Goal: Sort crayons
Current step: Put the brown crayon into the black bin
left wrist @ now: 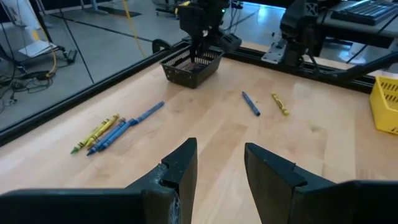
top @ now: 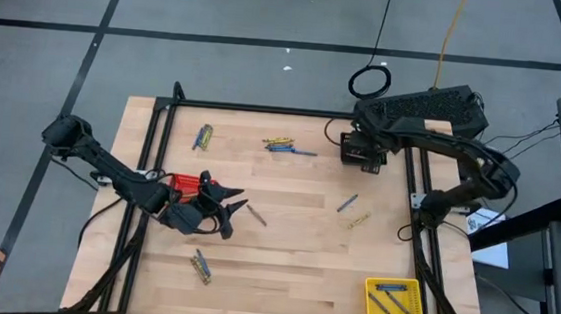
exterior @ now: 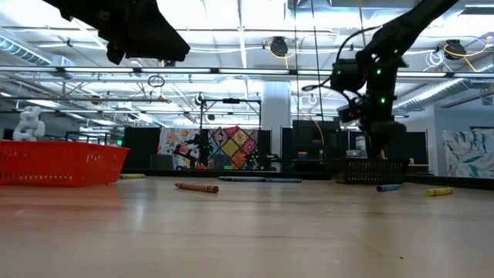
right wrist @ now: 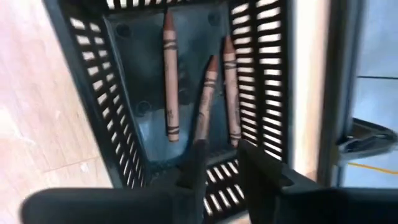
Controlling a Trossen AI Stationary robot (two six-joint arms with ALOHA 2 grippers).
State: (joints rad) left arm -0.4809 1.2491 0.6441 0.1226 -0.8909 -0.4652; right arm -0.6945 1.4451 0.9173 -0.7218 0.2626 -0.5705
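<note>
Right claw (right wrist: 217, 163) is hovering slightly parted over the black mesh basket (top: 363, 152) at the pale wooden counter (top: 293, 258)'s far edge; left claw (left wrist: 221, 165) is waiting apart mid-counter.

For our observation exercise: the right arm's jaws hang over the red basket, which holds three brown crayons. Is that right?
Not quite. The right wrist view shows the right gripper over the black basket, not the red one. The three brown crayons do lie in it.

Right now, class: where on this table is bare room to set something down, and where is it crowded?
Free: the wood between the red basket and the yellow basket. Crowded: the far edge, with a crayon cluster beside the black basket, where the right gripper hovers.
</note>
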